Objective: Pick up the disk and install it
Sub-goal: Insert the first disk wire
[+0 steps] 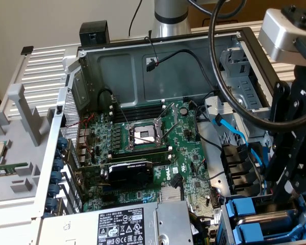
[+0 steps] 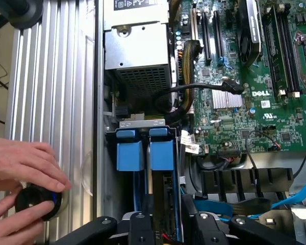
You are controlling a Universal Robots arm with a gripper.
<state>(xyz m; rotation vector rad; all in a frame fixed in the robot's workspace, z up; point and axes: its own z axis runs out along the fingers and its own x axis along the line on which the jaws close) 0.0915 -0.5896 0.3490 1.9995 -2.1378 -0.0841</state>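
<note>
The disk [image 2: 166, 196] stands on edge in the drive bay at the corner of the open computer case, its blue frame handle [image 2: 161, 153] facing the power supply. In the exterior view its blue frame [image 1: 243, 208] sits at the lower right. My gripper [image 2: 168, 227] hovers right over it, one black finger [image 2: 143, 224] on each side of the disk's edge, jaws apart and not squeezing it. The exterior view has the gripper [image 1: 295, 191] low at its right, above the bay. The disk's label is hidden.
A second blue tray [image 2: 129, 153] sits beside the disk. The silver power supply [image 2: 137, 51], the green motherboard [image 2: 275, 97] and loose black cables [image 2: 204, 87] lie close by. A person's hands [image 2: 20, 168] hold a black round object [image 2: 38, 201] on the ribbed table outside the case wall.
</note>
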